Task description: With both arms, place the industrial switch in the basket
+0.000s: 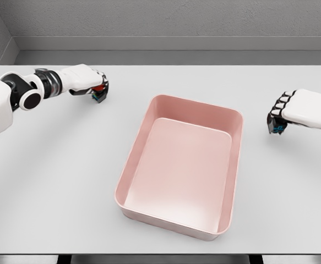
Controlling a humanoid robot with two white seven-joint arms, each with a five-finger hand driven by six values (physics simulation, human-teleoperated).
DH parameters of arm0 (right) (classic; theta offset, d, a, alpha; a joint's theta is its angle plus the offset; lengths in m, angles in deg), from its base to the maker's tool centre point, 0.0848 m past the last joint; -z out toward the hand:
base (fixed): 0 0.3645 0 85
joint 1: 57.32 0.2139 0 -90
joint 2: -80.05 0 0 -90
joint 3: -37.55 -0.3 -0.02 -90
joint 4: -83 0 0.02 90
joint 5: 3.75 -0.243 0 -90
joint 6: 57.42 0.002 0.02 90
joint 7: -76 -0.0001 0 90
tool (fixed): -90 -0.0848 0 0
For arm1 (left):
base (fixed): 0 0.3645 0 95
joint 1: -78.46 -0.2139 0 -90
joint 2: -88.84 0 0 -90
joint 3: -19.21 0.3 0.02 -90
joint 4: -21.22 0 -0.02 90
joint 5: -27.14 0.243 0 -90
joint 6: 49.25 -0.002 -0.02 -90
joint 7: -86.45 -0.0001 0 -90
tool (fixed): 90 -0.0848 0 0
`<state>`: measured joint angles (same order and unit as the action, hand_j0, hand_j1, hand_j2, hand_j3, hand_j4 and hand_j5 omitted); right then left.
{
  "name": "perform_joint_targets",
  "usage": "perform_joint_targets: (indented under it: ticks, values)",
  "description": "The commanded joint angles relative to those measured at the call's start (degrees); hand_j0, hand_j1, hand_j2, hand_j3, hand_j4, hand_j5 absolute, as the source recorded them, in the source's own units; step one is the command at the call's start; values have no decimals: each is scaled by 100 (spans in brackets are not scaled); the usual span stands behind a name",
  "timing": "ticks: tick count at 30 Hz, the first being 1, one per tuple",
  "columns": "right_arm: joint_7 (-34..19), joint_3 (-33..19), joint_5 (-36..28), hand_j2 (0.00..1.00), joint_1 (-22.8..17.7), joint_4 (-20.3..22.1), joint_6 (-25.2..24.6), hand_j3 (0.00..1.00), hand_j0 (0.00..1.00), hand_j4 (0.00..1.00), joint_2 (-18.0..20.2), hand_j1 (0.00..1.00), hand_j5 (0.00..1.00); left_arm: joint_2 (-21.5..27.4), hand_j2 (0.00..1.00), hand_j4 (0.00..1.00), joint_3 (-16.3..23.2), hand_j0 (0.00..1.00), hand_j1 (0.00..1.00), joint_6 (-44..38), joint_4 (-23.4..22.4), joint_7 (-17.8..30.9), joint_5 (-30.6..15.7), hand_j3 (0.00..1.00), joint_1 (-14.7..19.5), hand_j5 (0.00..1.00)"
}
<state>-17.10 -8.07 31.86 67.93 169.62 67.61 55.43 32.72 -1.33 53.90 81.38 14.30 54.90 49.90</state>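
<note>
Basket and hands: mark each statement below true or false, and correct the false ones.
1. The basket is pink. True.
2. A switch lies in the basket. False: it holds nothing.
3. The left hand is over the basket. False: it is to the basket's left, near the table's far edge.
4. The right hand is right of the basket. True.
5. Something small and dark shows under each hand. True.

Left hand and right hand both reach inward, palms down, fingers curled under.

Simulated lab: bare grey table, grey walls
</note>
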Motion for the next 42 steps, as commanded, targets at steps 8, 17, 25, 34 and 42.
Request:
perform_joint_targets:
  ticks: [8,17,25,34,42]
  values:
    - [11,-298,-177,55,0,258,-3,55,55,55,247,55,55,365,49,49,15,49,49,522,585,44,-324,49,185,49]
    - [3,-369,-414,55,0,469,-3,55,55,55,300,55,55,883,49,49,-3,49,49,1691,1041,44,-895,49,422,49]
    - [3,-369,-432,55,0,750,-3,55,55,55,291,55,55,1709,49,49,-12,49,49,2185,1629,158,-1651,49,756,49]
    - [3,-360,-537,55,0,1172,-3,55,55,55,238,55,55,1921,49,49,15,49,49,2185,3239,176,-1809,49,756,49]
    - [3,-351,-555,55,0,1313,-3,55,55,55,220,55,55,1903,50,50,243,50,50,2185,3801,422,-2143,50,756,50]
